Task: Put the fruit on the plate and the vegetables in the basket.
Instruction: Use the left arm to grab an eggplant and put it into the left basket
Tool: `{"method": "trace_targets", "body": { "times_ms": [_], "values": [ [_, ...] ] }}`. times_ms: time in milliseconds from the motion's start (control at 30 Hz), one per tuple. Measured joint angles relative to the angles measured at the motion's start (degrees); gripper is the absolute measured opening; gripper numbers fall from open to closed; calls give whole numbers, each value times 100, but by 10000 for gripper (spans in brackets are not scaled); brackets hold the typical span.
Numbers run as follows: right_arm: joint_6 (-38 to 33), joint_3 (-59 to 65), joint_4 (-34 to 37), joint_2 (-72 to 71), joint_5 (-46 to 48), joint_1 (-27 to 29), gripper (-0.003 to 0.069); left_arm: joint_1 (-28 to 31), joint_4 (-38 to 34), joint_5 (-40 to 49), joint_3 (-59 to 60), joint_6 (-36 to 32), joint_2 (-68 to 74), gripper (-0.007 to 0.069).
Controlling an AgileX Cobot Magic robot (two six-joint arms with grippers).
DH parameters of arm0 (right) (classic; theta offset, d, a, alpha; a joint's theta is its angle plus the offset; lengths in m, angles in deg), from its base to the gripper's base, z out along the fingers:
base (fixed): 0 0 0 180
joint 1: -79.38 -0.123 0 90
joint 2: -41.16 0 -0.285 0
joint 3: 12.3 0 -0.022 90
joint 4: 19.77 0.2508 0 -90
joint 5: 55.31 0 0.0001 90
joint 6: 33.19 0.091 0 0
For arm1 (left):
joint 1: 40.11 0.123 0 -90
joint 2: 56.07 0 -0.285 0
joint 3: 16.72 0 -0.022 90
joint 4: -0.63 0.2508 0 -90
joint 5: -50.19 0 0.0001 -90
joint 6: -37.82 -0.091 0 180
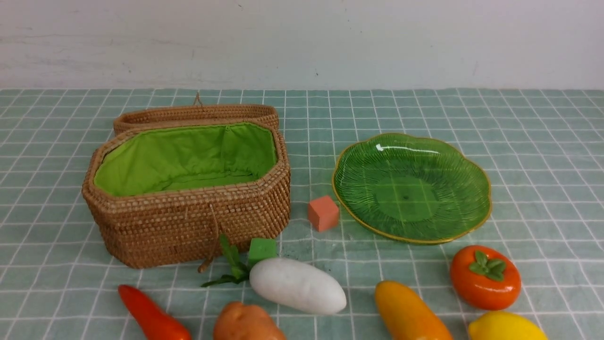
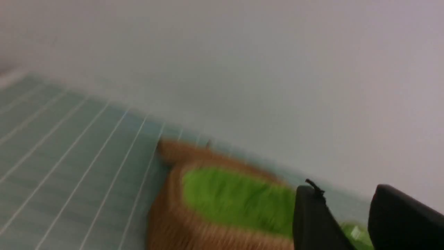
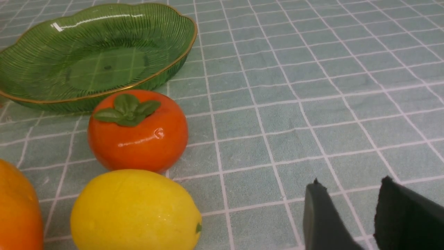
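Wrist views alone show both jaws, each partly open, gripping nothing.

Front view: pepper (image 1: 151,316) at 7 o'clock, potato (image 1: 247,323) at 6, mango (image 1: 408,314) and lemon (image 1: 505,327) at 5, all clipped by the frame edge. Green cube (image 1: 262,249) partly behind the radish (image 1: 297,285), at its 11 o'clock. Lid (image 1: 196,113) mostly hidden behind the basket (image 1: 188,226), at its 12.

Left wrist view: blurred throughout. Basket weave unreadable, basket clipped, left claw (image 2: 345,194) fingers clipped. Green patch (image 2: 357,234) between them too blurred to identify.

Right wrist view: plate (image 3: 41,80), mango, lemon and right claw (image 3: 351,187) fingers clipped by the frame.
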Motion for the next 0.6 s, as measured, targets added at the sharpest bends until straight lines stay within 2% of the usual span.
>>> {"method": "trace_targets", "body": {
  "times_ms": [133, 300, 400, 567, 600],
  "values": [
    [0, 0, 0, 0, 0, 0, 240, 0, 270, 764, 17, 49, 925, 239],
    [0, 0, 0, 0, 0, 0, 240, 0, -70, 1449, 17, 535, 1730, 239],
    [0, 0, 0, 0, 0, 0, 240, 0, -25, 2000, 17, 904, 2227, 240],
    [0, 0, 0, 0, 0, 0, 240, 0, 117, 2118, 17, 1492, 2894, 277],
    [0, 0, 0, 0, 0, 0, 240, 0, 129, 2095, 17, 1665, 3220, 309]
  ]
}}
